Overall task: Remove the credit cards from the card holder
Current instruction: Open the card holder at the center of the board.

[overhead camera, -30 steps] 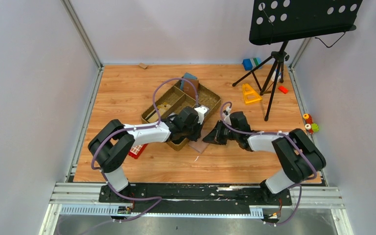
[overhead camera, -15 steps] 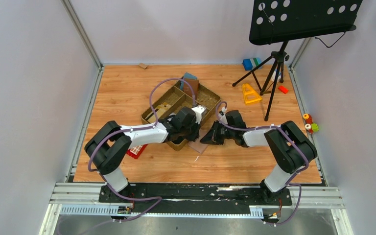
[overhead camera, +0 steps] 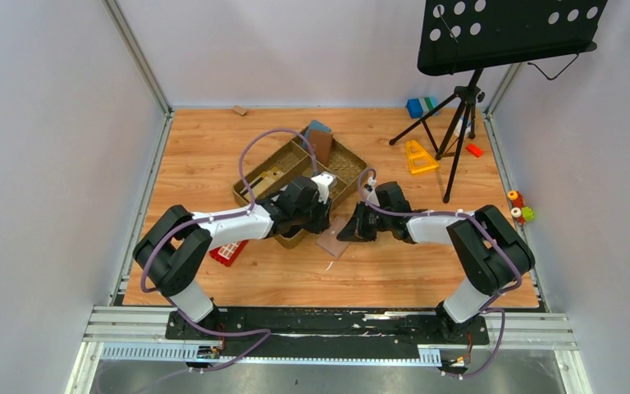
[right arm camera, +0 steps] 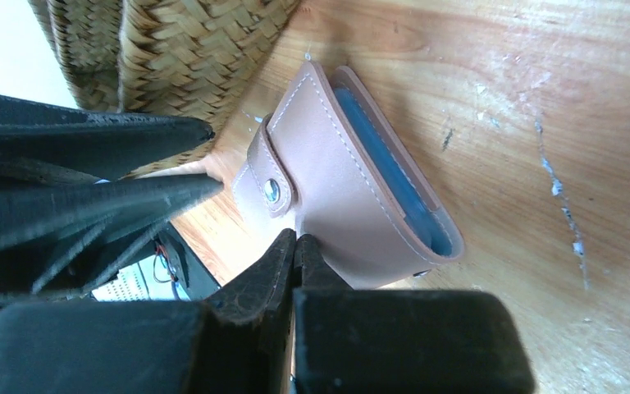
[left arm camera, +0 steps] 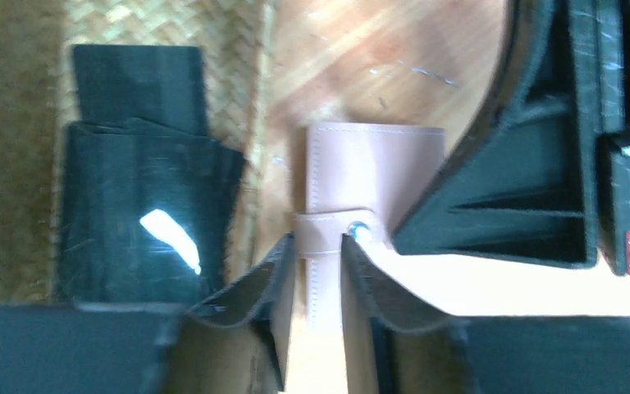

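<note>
The tan card holder [overhead camera: 334, 240] lies folded on the wood just right of the basket's near corner. Its blue-grey inside [right arm camera: 394, 185] shows along one edge, and the closing tab [right arm camera: 267, 185] is snapped down. The credit cards are hidden. My left gripper [left arm camera: 318, 246] comes in from the left, open by a narrow gap, its fingertips [right arm camera: 209, 187] right at the tab [left arm camera: 321, 246]. My right gripper [right arm camera: 295, 238] is shut with nothing between its fingers. Its tips rest against the holder's tan outer face. In the top view the left gripper [overhead camera: 321, 220] and the right gripper [overhead camera: 346, 231] meet over the holder.
A woven basket tray [overhead camera: 256, 180] with compartments sits behind the left gripper, black items [left arm camera: 139, 205] inside, a dark brown and blue wallet [overhead camera: 320, 141] standing at its far end. A red grid block [overhead camera: 228, 252] lies under the left arm. A music stand tripod [overhead camera: 459, 123] and small toys stand far right.
The left gripper's jaws have parted from shut to a narrow gap at the tab. The left gripper has edged slightly to the left. The right gripper stays shut.
</note>
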### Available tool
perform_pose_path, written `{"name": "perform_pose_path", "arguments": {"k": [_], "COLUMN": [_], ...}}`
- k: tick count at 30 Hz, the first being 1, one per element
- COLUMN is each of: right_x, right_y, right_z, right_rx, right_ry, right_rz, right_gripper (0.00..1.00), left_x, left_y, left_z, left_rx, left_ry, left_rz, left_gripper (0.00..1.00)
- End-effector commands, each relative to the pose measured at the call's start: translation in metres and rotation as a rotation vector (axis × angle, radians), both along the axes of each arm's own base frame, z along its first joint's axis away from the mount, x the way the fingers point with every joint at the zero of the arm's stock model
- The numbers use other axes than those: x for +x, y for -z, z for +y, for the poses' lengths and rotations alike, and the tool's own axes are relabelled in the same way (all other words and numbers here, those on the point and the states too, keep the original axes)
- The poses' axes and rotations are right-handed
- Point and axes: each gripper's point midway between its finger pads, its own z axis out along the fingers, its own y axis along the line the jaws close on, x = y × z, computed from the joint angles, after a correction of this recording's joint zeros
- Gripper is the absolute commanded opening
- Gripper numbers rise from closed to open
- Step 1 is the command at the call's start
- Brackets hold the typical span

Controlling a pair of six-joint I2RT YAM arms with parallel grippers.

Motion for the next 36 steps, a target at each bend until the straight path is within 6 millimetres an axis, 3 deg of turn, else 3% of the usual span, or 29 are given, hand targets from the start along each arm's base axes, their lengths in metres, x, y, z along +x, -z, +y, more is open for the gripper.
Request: {"name": "perform_pose_path", "arguments": {"k": [1, 3, 14, 16, 20, 26, 31, 36], "right_x": [-0.002, -0.002, 0.002, 0.003, 0.003, 0.004, -0.001, 0.004], "right_y": [0.016, 0.017, 0.007, 0.004, -0.002, -0.016, -0.031, -0.046], "right_z": [-0.018, -0.017, -0.021, -0.022, -0.027, -0.037, -0.035, -0.016], "right_rx": [-0.124, -0.123, -0.111, -0.111, -0.119, -0.147, -0.136, -0.128], "right_ry": [-0.002, -0.003, 0.054, 0.063, 0.101, 0.148, 0.168, 0.138], "right_rz": [-0.007, -0.005, -0.040, -0.047, -0.076, -0.130, -0.163, -0.213], "right_gripper": [0.00, 0.00, 0.00, 0.00, 0.00, 0.00, 0.00, 0.04], "left_x": [-0.010, -0.014, -0.011, -0.004, 0.000, -0.004, -0.014, -0.019], "left_y": [-0.022, -0.018, 0.019, 0.027, 0.034, 0.019, 0.018, 0.010], "left_z": [-0.018, -0.025, -0.025, -0.018, -0.015, -0.020, -0.018, -0.026], "left_rx": [-0.046, -0.048, 0.180, 0.234, 0.273, 0.206, 0.175, 0.118], "left_ry": [0.123, 0.163, 0.179, 0.134, 0.104, 0.111, 0.131, 0.157], "left_rz": [-0.081, -0.066, -0.083, -0.080, -0.064, -0.075, -0.066, -0.063], "left_gripper": [0.44, 0.50, 0.55, 0.47, 0.20, 0.00, 0.00, 0.00]}}
